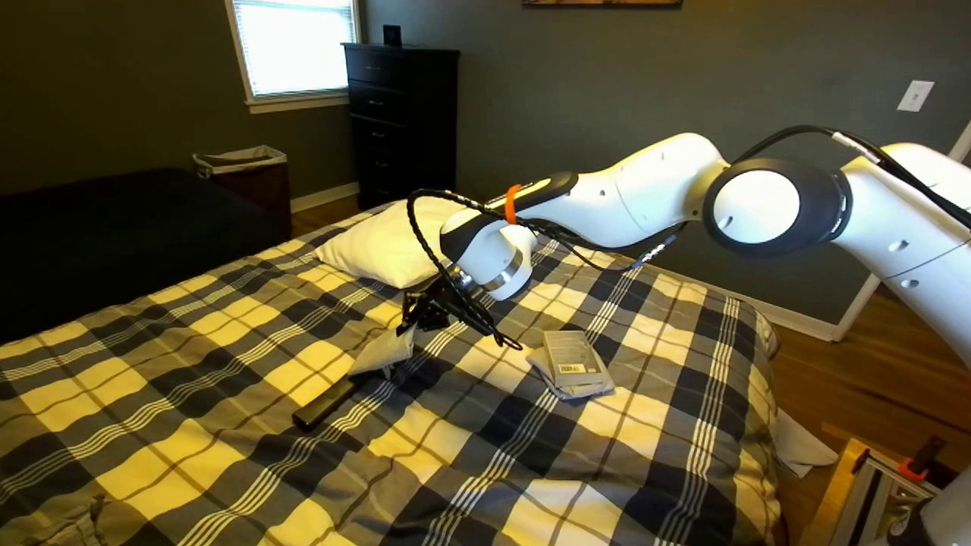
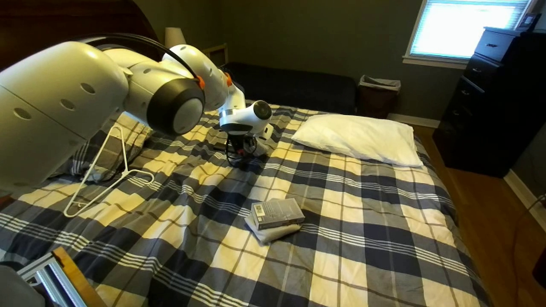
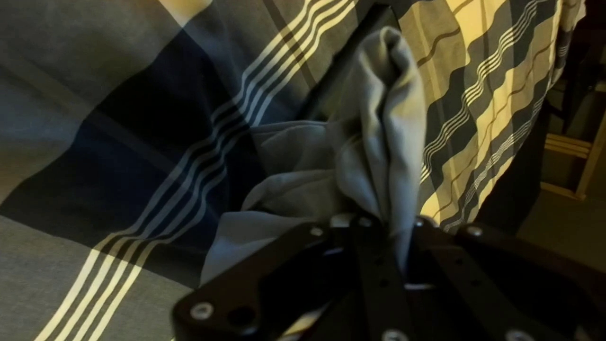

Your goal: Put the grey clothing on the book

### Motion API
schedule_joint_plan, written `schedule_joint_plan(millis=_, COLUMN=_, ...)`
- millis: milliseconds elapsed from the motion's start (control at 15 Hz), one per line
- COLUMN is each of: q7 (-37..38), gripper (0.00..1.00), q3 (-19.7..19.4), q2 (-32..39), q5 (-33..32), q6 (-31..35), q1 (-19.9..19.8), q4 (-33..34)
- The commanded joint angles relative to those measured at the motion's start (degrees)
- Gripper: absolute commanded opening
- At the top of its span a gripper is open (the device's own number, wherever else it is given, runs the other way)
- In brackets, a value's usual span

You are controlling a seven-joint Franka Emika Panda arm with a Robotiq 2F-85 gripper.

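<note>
The grey clothing (image 1: 383, 353) is a soft pale grey piece of fabric, bunched and creased, pinched in my gripper (image 1: 410, 324). In the wrist view the grey clothing (image 3: 395, 109) stands up in folds between the fingertips of the gripper (image 3: 392, 223), with looser folds spreading to the left. It is partly hidden behind the wrist in an exterior view (image 2: 261, 148). Whether its lower edge touches the bed I cannot tell. The grey book (image 1: 570, 353) lies flat, barcode side up, apart from the gripper, in both exterior views (image 2: 278, 212). It is out of the wrist view.
Another folded pale fabric (image 2: 275, 233) lies under the book. A dark bar-shaped object (image 1: 325, 406) lies on the plaid bed beside the held cloth; it also shows in the wrist view (image 3: 369, 28). A white pillow (image 2: 358, 135) lies behind. A white hanger (image 2: 123, 173) lies near the arm.
</note>
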Motion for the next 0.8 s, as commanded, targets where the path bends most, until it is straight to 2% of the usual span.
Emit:
schedule_joint_plan(millis=0, q7=1.7, gripper=0.02, q3=-0.5, q2=0.3, q5=-1.3, q6=0.1, q1=0.3, q4=0.0)
schedule_joint_plan(millis=400, q7=7.0, gripper=0.02, q3=-3.6, q2=-11.0, q5=-2.5, q6=-7.1, q1=-2.1, q4=-16.7)
schedule_joint_plan(millis=733, q7=5.8, gripper=0.02, q3=-4.8, q2=-22.5, q5=0.5, q6=-1.8, q1=-3.3, q4=-30.3)
